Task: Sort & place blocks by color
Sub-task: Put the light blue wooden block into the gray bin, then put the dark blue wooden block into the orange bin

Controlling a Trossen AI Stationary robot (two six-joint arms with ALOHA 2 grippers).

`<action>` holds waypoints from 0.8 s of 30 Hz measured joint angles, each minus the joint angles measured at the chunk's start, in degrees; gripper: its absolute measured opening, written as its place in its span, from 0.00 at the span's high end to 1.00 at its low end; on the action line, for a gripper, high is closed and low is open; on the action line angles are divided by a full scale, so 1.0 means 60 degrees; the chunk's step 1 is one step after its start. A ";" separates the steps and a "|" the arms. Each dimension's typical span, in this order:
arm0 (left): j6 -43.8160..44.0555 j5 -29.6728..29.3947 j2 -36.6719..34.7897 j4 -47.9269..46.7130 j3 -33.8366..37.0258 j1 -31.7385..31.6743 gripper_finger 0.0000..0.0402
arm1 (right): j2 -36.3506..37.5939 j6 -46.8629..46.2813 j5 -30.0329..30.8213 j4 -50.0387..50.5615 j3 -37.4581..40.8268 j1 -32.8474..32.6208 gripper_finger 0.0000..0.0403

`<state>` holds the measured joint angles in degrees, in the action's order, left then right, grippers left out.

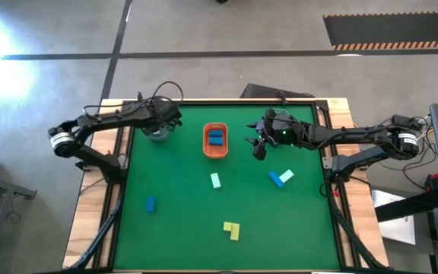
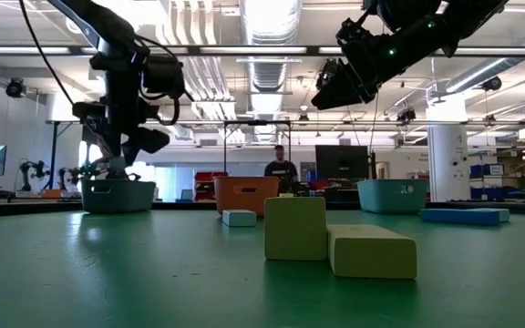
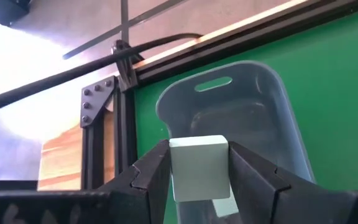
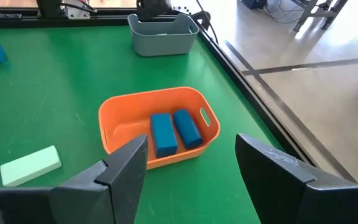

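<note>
Green felt table top (image 1: 181, 228), high view: left gripper (image 1: 158, 131) hangs over the small grey plastic tray (image 1: 157, 135) at the mat's 11 o'clock. Right gripper (image 1: 258, 144) sits just at 3 o'clock of the orange plastic tray (image 1: 216, 141), which holds two dark blue blocks (image 1: 216, 138). Loose on the mat: a pale mint block (image 1: 216, 180) near centre, long axis roughly 12-to-6; a mint and blue pair (image 1: 281, 178) touching at 3 o'clock; a lone blue block (image 1: 150, 204) at 8 o'clock; two yellow blocks (image 1: 232, 229) touching in an L at 6 o'clock.

Low view: yellow pair nearest, one upright-looking, one lying long axis across. Left gripper above the grey tray, right gripper high and clear of the table.

Left wrist view: left fingers (image 3: 151, 171) clamped on a pale mint rectangular block (image 3: 199, 167), flat face to camera, directly above the grey tray's open interior.

Right wrist view: right fingers (image 4: 126, 165) spread wide, nothing between them; orange tray just ahead, its two blue blocks side by side, parallel.
</note>
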<state>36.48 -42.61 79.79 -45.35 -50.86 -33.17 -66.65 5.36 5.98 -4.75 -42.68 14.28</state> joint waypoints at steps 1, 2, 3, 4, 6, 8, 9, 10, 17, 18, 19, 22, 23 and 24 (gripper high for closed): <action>0.0005 0.0004 0.0000 0.0125 0.0078 0.0005 0.68 | 0.0000 -0.0017 0.0000 0.0000 0.0000 0.0000 0.42; 0.0003 0.0004 0.0000 0.0189 0.0150 0.0008 0.68 | 0.0000 -0.0051 -0.0004 0.0000 0.0000 -0.0002 0.42; 0.0002 0.0007 0.0000 0.0255 0.0205 0.0014 0.68 | 0.0000 -0.0076 -0.0004 0.0000 0.0000 -0.0002 0.42; 0.0004 0.0007 0.0000 0.0321 0.0238 0.0015 0.68 | 0.0000 -0.0127 -0.0002 0.0000 0.0000 0.0000 0.42; 0.0002 0.0004 0.0000 0.0393 0.0281 0.0009 0.68 | 0.0000 -0.0180 -0.0018 0.0000 0.0000 -0.0001 0.42; -0.0067 0.0002 0.0000 0.0399 0.0290 0.0009 0.68 | 0.0000 -0.0177 -0.0025 0.0000 0.0000 0.0000 0.42; -0.0162 0.0000 0.0000 0.0443 0.0290 0.0011 0.68 | 0.0000 -0.0177 -0.0026 0.0000 0.0000 -0.0001 0.42; -0.0194 0.0000 0.0000 0.0497 0.0290 0.0011 0.68 | 0.0000 -0.0186 -0.0025 0.0003 0.0000 -0.0002 0.42; -0.0423 -0.0005 0.0000 0.0820 0.0290 0.0011 0.57 | 0.0001 -0.0403 -0.0026 -0.0007 0.0075 0.0000 0.42; -0.0424 -0.0007 0.0000 0.0821 0.0290 0.0011 0.54 | 0.0000 -0.0406 -0.0025 -0.0011 0.0096 0.0000 0.42; -0.0426 -0.0007 0.0000 0.0824 0.0290 0.0011 0.52 | 0.0004 -0.0406 -0.0025 -0.0011 0.0116 0.0000 0.42; -0.0504 -0.0015 0.0000 0.0846 0.0290 0.0011 0.48 | 0.0004 -0.0424 -0.0023 -0.0034 0.0179 -0.0002 0.42; -0.0599 -0.0015 0.0000 0.0862 0.0290 0.0011 0.47 | 0.0004 -0.0468 -0.0024 -0.0032 0.0201 0.0000 0.42; -0.0724 -0.0018 -0.0003 0.0914 0.0290 0.0028 0.47 | 0.0004 -0.0527 -0.0023 -0.0033 0.0230 0.0000 0.42</action>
<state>32.13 -42.72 79.77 -39.86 -49.12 -33.00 -66.63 2.19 5.84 -4.95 -41.29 14.28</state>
